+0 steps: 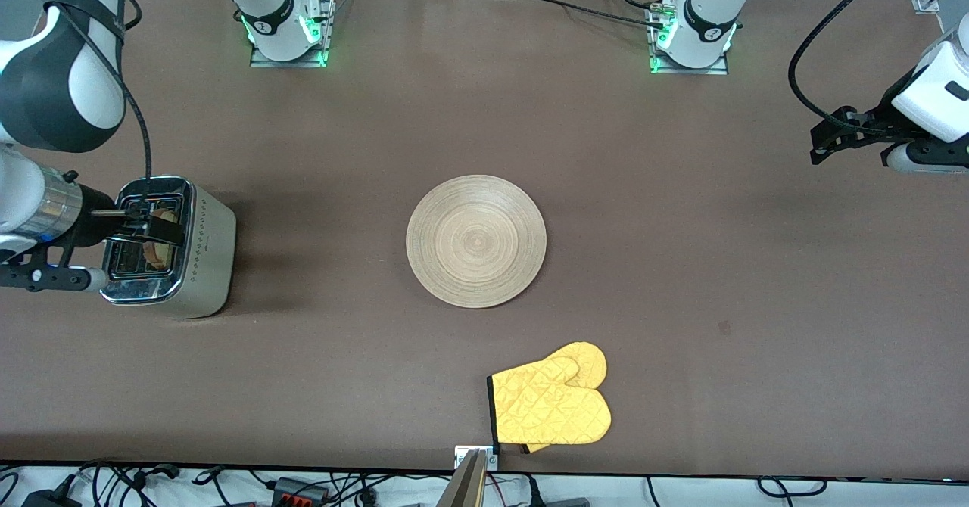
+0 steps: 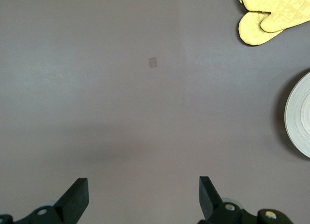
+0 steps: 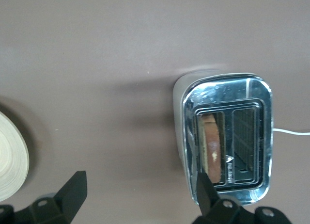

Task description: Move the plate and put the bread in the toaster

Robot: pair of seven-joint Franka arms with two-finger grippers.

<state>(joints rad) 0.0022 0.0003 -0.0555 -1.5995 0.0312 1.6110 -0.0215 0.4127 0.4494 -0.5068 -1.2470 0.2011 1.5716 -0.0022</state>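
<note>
- Front view: toaster (image 1: 178,246) standing at the right arm's end of the table, chrome top up, with the right gripper (image 1: 144,223) hovering over its slots and covering much of them.
- Only a sliver of the bread (image 1: 160,253) visible there, tan, down in the slot on the plate's side.
- Right wrist view clearer on this: bread (image 3: 212,146) sitting on edge inside one slot of the toaster (image 3: 225,136), brown crust showing, second slot dark; white cord (image 3: 290,132) trailing from the toaster's side, unseen from the front.
- Right gripper (image 3: 140,195) spread wide, nothing between its fingers.
- Plate (image 1: 476,241) flat at mid-table, well apart from the toaster; just an edge of it in each wrist view (image 3: 12,158) (image 2: 299,115).
- Yellow quilted oven mitt (image 1: 553,401) nearer the front camera than the plate, close to the table's edge; also caught in the left wrist view (image 2: 273,15).
- Left gripper (image 1: 833,138) waiting over bare table at the left arm's end; fingers hard to judge from the front, but plainly parted and empty in the left wrist view (image 2: 144,200).
</note>
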